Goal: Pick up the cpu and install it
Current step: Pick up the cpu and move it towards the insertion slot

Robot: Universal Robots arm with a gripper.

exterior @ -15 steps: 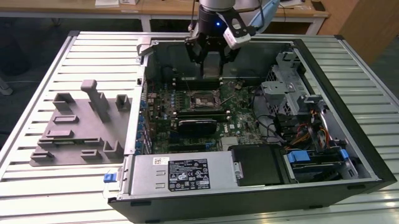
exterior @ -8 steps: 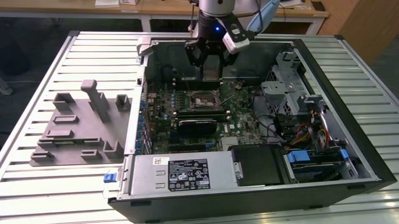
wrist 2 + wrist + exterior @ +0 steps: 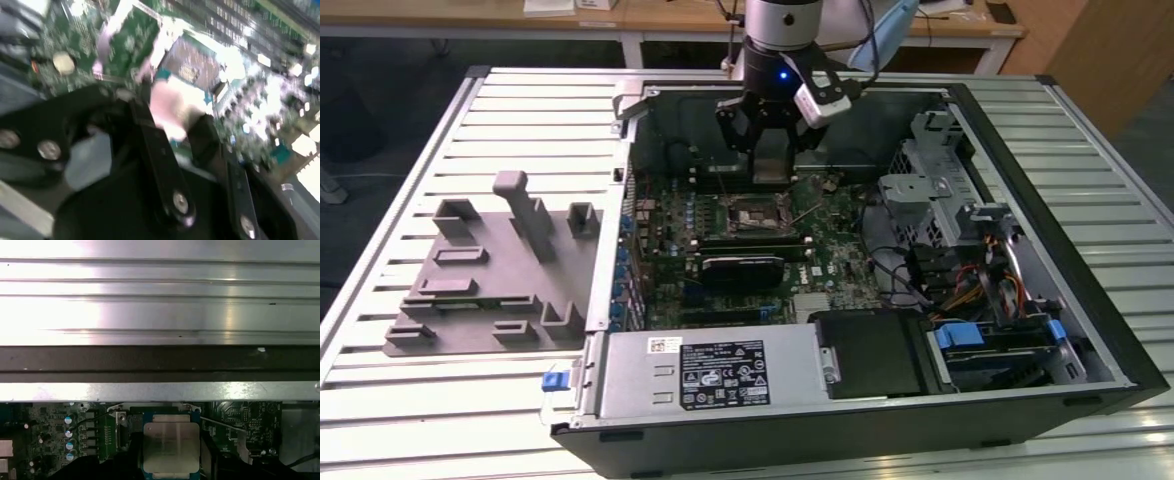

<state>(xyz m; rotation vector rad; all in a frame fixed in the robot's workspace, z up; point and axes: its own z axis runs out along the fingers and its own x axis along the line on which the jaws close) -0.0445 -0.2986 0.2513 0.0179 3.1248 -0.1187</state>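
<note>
Far on the exterior view's left: grey fixture block (image 3: 480, 270) on slatted metal table (image 3: 400, 410). Next over: open computer case (image 3: 1107, 330), green motherboard (image 3: 827, 250) inside. Above the board, gripper (image 3: 773, 172) just over the black socket frame (image 3: 754, 215), not touching it. Clamped on the cpu (image 3: 171, 446), in the first wrist view pinched at two opposite edges, silver top showing. Further right: coloured cables (image 3: 974, 280) by the case wall.

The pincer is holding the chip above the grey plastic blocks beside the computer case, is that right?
Not quite. The pincer holds the chip above the circuit board inside the open computer case, not above the grey plastic blocks beside it. The exterior view shows this.
</note>
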